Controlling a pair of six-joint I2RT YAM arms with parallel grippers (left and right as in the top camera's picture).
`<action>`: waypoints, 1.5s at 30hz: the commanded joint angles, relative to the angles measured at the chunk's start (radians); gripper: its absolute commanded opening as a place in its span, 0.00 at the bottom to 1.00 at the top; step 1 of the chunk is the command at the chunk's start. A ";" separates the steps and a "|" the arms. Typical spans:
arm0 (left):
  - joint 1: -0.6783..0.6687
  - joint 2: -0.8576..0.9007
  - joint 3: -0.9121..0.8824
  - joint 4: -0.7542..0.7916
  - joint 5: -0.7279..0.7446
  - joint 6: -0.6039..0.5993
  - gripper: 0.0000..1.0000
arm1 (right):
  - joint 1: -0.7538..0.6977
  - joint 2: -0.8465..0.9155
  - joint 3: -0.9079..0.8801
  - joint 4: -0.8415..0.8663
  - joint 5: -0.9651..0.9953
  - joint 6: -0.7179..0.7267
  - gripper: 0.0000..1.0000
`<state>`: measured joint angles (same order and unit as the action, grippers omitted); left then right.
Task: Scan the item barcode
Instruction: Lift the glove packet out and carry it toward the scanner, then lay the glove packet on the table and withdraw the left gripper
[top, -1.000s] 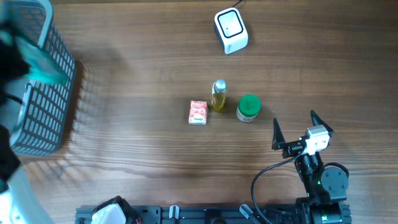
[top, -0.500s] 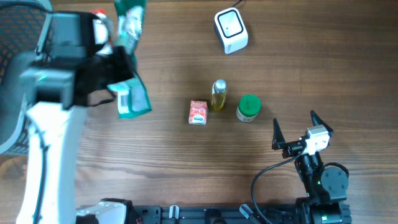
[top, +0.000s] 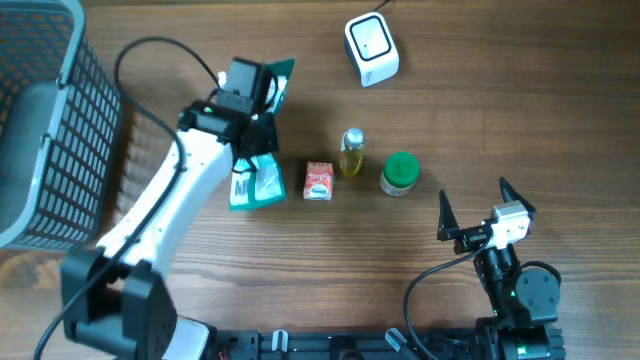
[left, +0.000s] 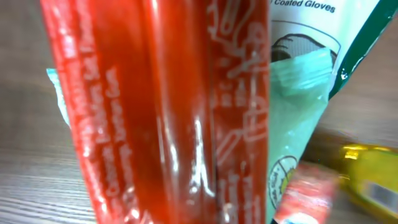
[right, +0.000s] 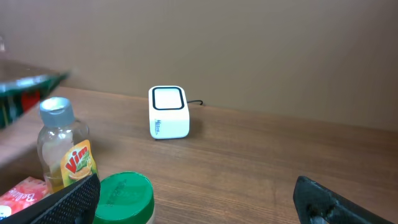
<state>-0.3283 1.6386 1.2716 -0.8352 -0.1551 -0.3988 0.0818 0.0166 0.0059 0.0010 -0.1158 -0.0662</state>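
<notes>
While the right gripper (top: 472, 192) rests spread wide, to the scanner's (top: 371, 47) right and much nearer the robot, the left arm lies stretched across the table (top: 250, 280) with the left gripper (top: 258, 125) left of the scanner and a little nearer the robot. A glove pack (top: 256, 185) sits right at that gripper. Its dark green top edge sticks out toward the scanner's side and its teal window end points back toward the robot.

The left gripper's fingers are nearly closed on something, most likely the glove pack. Its wrist view is filled by a glossy red wrapper (left: 161, 112) with white print, with the glove pack just behind it.

On the robot's side of the scanner stand three things in a rough row: a red box (top: 318, 181) just beside the pack's lower end, a bottle (top: 351, 153) and a green-lidded jar (top: 400, 172). A basket (top: 60, 150) stands far to the scanner's left.
</notes>
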 joint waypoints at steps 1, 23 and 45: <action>-0.004 0.036 -0.076 0.070 -0.044 -0.029 0.04 | -0.005 0.001 -0.001 0.006 -0.013 -0.006 1.00; -0.055 0.124 -0.216 0.294 -0.052 0.063 0.74 | -0.005 0.001 -0.001 0.006 -0.013 -0.006 1.00; 0.118 -0.233 -0.190 0.281 -0.044 0.055 1.00 | -0.005 0.001 -0.001 0.006 -0.013 -0.006 1.00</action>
<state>-0.3073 1.4528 1.0626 -0.5453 -0.1894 -0.3458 0.0818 0.0166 0.0059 0.0010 -0.1158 -0.0666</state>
